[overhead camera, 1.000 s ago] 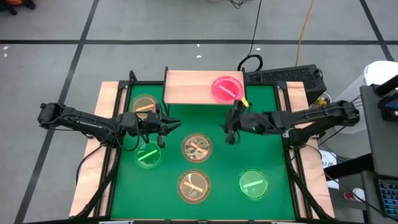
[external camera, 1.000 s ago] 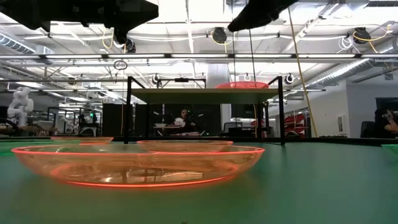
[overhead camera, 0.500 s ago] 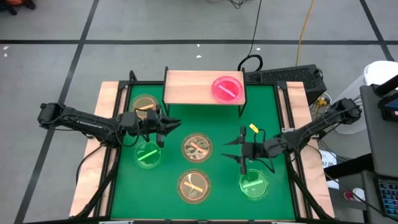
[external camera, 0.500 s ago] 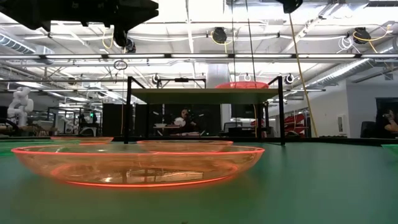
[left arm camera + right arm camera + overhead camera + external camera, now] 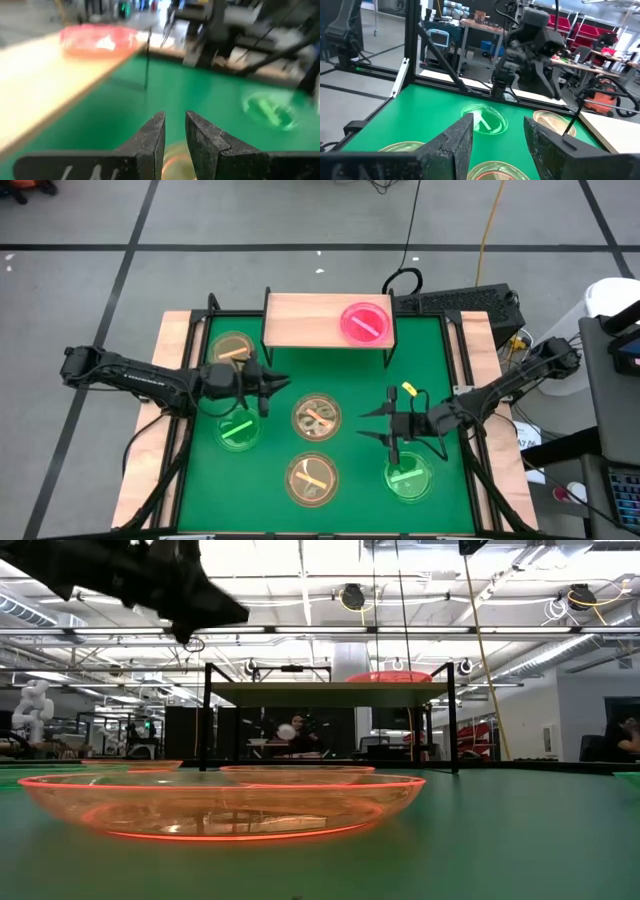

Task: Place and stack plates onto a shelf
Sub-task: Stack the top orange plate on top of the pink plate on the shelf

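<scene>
One pink plate (image 5: 366, 322) lies on the right end of the light-wood shelf (image 5: 300, 320), which stands on thin black legs at the far side of the green mat; the low view shows that pink plate (image 5: 388, 676) on the shelf (image 5: 330, 692) too. On the mat lie three amber plates (image 5: 232, 348) (image 5: 316, 417) (image 5: 312, 477) and two green plates (image 5: 240, 430) (image 5: 409, 477). My left gripper (image 5: 272, 390) hovers above the mat between the far-left amber plate and the left green plate, its fingers (image 5: 175, 135) a narrow gap apart, holding nothing. My right gripper (image 5: 372, 425) hovers partly open (image 5: 497, 135) just beyond the right green plate.
The mat (image 5: 440, 360) has wooden borders and a black frame on both sides. A keyboard (image 5: 460, 302) and cables lie past the far right corner. The left half of the shelf board is bare. In the low view an amber plate (image 5: 220, 805) fills the foreground.
My right gripper has drawn back from beside the shelf's pink plate toward the near right of the mat, stopping above the right green plate, empty. My left gripper has tipped and edged slightly toward the shelf. No plate has moved.
</scene>
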{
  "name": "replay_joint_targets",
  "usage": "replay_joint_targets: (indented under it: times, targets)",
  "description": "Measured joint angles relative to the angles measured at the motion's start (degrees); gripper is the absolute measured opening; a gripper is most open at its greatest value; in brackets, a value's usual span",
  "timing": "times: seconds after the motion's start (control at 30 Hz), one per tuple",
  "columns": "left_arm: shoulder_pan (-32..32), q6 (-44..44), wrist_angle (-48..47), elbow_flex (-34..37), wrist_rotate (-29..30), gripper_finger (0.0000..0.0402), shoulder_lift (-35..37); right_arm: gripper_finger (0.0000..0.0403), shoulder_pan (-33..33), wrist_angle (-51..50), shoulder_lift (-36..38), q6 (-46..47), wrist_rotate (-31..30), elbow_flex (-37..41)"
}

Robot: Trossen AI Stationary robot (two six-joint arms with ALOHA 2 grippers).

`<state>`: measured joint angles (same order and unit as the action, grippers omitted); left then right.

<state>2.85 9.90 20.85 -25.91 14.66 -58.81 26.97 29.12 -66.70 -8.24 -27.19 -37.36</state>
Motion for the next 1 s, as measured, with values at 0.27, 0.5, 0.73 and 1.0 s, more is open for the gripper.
replay_joint_targets:
  times: [0.27, 0.5, 0.73, 1.0]
  targets:
    - [0.0, 8.31, -25.99, -1.75, 12.19, 0.0081, 0.0, 0.0155, 0.49, -0.96, 0.0, 0.03, -0.01, 0.0]
    - [-0.18, 18.34, -43.22, -1.75, 15.76, 0.0081, -0.02, 0.0155, 0.49, -1.53, -0.02, 0.06, -0.01, 0.0]
    - [-2.92, 21.68, -46.11, -1.75, 21.91, 0.0081, -0.36, 0.0155, 0.49, -1.53, -0.02, 0.06, -0.01, 0.0]
    - [-9.19, 21.5, -49.31, -1.73, 20.84, 0.0081, -5.07, 0.0155, 0.49, -1.53, -0.02, 0.28, -0.01, 0.0]
